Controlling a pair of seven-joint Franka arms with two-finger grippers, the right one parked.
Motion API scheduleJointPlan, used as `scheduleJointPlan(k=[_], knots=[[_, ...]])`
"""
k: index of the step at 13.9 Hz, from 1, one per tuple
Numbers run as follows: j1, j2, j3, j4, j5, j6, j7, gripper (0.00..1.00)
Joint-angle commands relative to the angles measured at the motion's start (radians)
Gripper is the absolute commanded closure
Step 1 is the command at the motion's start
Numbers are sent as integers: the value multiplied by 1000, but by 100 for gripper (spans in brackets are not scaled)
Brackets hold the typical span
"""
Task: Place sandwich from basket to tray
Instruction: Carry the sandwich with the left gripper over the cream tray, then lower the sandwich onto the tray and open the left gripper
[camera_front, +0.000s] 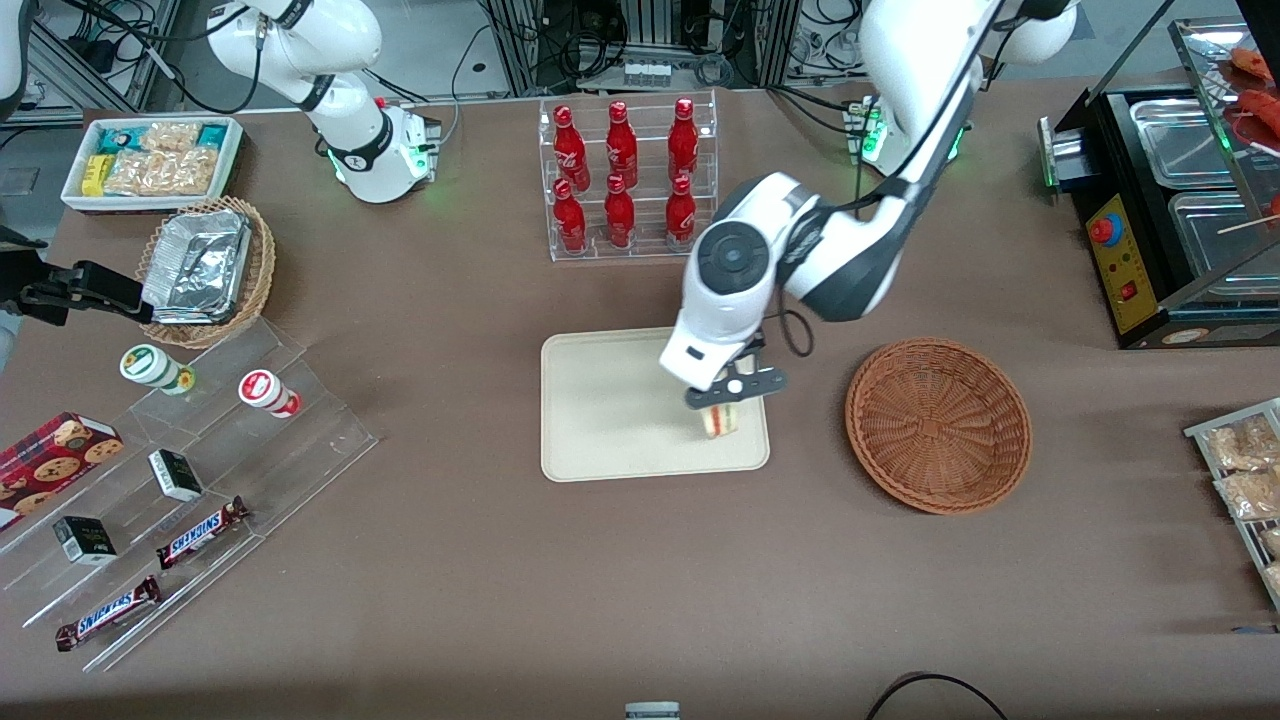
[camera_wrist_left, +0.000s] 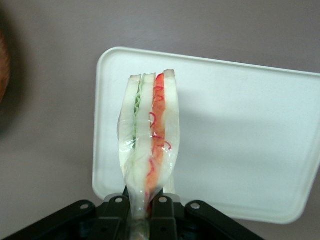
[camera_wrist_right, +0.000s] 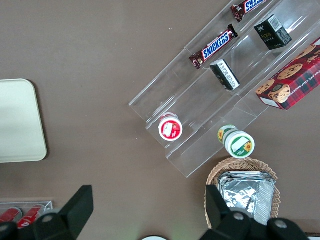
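My gripper (camera_front: 728, 398) hangs over the corner of the cream tray (camera_front: 610, 400) nearest the round reddish-brown basket (camera_front: 938, 424), and it is shut on the sandwich (camera_front: 722, 420). In the left wrist view the sandwich (camera_wrist_left: 149, 145) is a wrapped wedge of white bread with green and red-orange layers, pinched at its narrow end between the black fingers (camera_wrist_left: 163, 210), with the tray (camera_wrist_left: 240, 135) below it. Whether the sandwich touches the tray I cannot tell. Nothing lies in the basket.
A clear rack of red bottles (camera_front: 625, 175) stands farther from the front camera than the tray. Toward the parked arm's end are a tan basket with foil containers (camera_front: 205, 268), a white snack bin (camera_front: 150, 160) and clear snack shelves (camera_front: 180, 480). A black food warmer (camera_front: 1170, 200) stands at the working arm's end.
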Motion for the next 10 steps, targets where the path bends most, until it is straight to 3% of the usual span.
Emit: scheduleJointPlan(k=[1,10], knots=[[-82,101,14,75,77,60,-21,100],[-159,189,20,75,83,151,-94,100]])
